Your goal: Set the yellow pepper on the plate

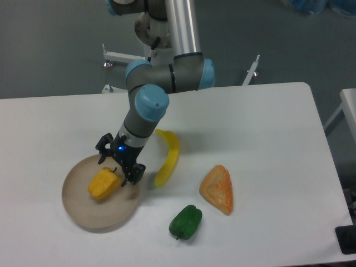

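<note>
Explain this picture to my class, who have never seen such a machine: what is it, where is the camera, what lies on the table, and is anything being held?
The grey and blue jointed machine is a robot arm. At its tip is a two-finger gripper, its "hand". One fixed camera looks down at the white table from the front and above.

On the table are a round tan plate, a banana, an orange wedge and a green pepper. A yellow pepper lies on the plate.

Nothing is held. The gripper's fingers are spread open just above and beside the yellow pepper, which rests on the plate on its own. So the job, putting the yellow pepper on the plate, looks done.
</note>
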{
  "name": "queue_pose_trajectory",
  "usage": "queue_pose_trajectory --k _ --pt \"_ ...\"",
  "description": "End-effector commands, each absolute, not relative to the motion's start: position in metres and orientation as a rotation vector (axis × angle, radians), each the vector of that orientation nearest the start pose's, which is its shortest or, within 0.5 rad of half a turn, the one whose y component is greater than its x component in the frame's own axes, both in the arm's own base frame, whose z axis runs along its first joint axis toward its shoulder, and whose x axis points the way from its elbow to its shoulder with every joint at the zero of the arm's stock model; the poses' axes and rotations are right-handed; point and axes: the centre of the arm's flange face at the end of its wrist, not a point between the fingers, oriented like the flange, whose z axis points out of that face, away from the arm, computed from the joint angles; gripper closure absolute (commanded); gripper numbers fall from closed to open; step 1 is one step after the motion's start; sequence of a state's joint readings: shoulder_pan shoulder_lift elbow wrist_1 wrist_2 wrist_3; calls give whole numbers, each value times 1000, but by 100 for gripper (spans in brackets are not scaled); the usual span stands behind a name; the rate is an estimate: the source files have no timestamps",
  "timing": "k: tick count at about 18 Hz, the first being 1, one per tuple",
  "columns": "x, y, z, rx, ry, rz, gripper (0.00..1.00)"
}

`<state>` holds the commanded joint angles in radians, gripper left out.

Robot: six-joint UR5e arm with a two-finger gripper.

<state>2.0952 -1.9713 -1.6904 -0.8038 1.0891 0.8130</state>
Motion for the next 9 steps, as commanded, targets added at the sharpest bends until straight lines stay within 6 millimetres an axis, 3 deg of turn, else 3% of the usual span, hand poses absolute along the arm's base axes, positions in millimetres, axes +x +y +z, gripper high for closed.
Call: queue_pose_trajectory --k 3,9 --pt "-196 616 318 -2585 385 -251 0" --pt "-293 576 345 -2571 292 -99 0"
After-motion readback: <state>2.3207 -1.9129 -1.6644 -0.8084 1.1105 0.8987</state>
